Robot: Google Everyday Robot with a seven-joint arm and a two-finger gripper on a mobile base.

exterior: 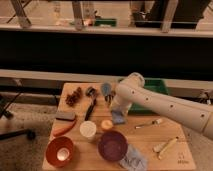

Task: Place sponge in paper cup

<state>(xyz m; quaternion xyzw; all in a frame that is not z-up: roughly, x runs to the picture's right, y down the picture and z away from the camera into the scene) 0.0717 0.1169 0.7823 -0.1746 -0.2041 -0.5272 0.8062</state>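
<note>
The sponge [118,117], a small blue-grey block, sits just under the end of my white arm, right of the table's middle. My gripper [116,108] is shut on the sponge's top, and the arm hides most of its fingers. The paper cup [88,130], small and white, stands upright to the lower left of the sponge, about a cup's width away.
An orange bowl [60,150] and a dark purple bowl [112,145] stand at the front edge, with a grey-blue cloth [133,159] beside them. Near the cup lie a small orange fruit [106,124], a dark grey block [65,116] and a black brush [90,107]. A green tray [152,95] is behind the arm.
</note>
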